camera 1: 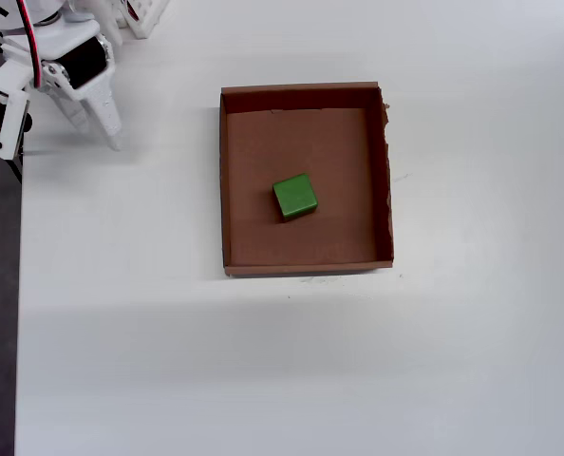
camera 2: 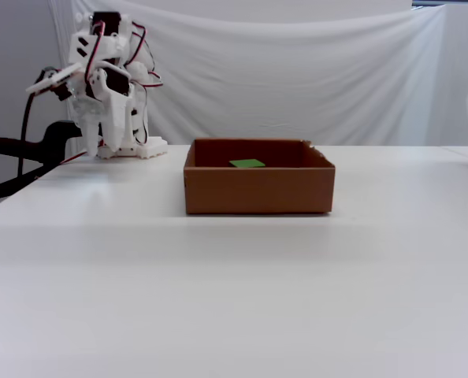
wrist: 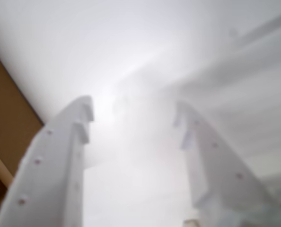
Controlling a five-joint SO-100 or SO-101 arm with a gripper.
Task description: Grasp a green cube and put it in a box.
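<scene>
The green cube lies inside the brown cardboard box, slightly left of its middle. In the fixed view only the cube's top shows above the box's front wall. My white gripper hangs at the table's far left corner, well away from the box. It points down, close above the table. In the blurred wrist view the two fingers stand apart with nothing between them. The box's side shows at the left edge there, but no cube.
The arm's white base stands at the back left. The table's left edge runs close beside the gripper. A white cloth hangs behind. The brown surface at the wrist view's left edge is the box's side.
</scene>
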